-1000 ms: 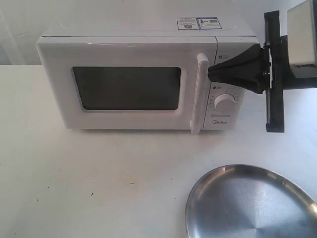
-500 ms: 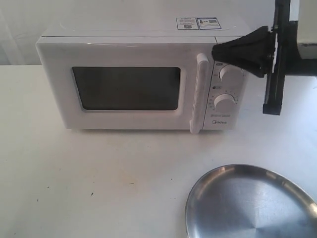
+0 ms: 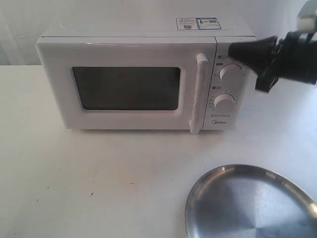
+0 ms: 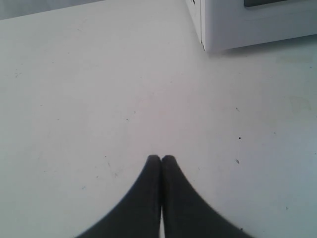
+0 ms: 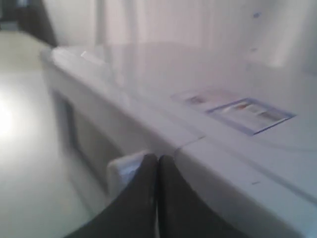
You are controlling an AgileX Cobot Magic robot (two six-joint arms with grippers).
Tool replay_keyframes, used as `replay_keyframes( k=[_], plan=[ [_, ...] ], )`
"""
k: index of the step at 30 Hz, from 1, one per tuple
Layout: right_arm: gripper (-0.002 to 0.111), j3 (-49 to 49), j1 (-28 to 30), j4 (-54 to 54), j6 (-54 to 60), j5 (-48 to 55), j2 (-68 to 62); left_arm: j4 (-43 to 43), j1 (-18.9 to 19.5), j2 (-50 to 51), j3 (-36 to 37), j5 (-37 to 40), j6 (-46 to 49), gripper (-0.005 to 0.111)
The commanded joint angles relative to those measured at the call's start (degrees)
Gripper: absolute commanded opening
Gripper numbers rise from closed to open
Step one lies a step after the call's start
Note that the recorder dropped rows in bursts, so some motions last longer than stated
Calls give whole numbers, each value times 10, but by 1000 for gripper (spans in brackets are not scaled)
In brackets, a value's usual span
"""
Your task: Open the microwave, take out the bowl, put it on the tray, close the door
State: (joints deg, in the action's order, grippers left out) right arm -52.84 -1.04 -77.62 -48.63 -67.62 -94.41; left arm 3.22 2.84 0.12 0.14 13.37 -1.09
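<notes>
The white microwave stands at the back of the table with its door shut. The door's white bar handle sits left of the two dials. My right gripper is shut and empty, hovering near the microwave's upper right front corner, right of the handle's top. In the right wrist view its black fingertips meet beside the handle top. The silver tray lies at the front right. My left gripper is shut over bare table. The bowl is hidden.
The white table spreads in front of the microwave. A microwave corner shows ahead of the left gripper. Stickers lie on the microwave's top.
My right gripper has risen from beside the handle and upper dial, drawn back to the right, and rotated. The door stays shut.
</notes>
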Motion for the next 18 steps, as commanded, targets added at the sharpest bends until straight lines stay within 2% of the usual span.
replay_keyframes(
  k=[1,6,10,13,18],
  plan=[
    [0,3,-16,-75,83,-23,-51,2,-1,-1,-1,0,-1,0],
    [0,3,-17,22,111,-23,-115,2,-1,-1,-1,0,-1,0],
    [1,3,-18,41,112,-23,-143,2,-1,-1,-1,0,-1,0],
    [10,3,-23,16,128,-23,-156,2,-1,-1,-1,0,-1,0],
    [34,3,-49,8,149,-23,-160,2,-1,-1,-1,0,-1,0]
  ],
)
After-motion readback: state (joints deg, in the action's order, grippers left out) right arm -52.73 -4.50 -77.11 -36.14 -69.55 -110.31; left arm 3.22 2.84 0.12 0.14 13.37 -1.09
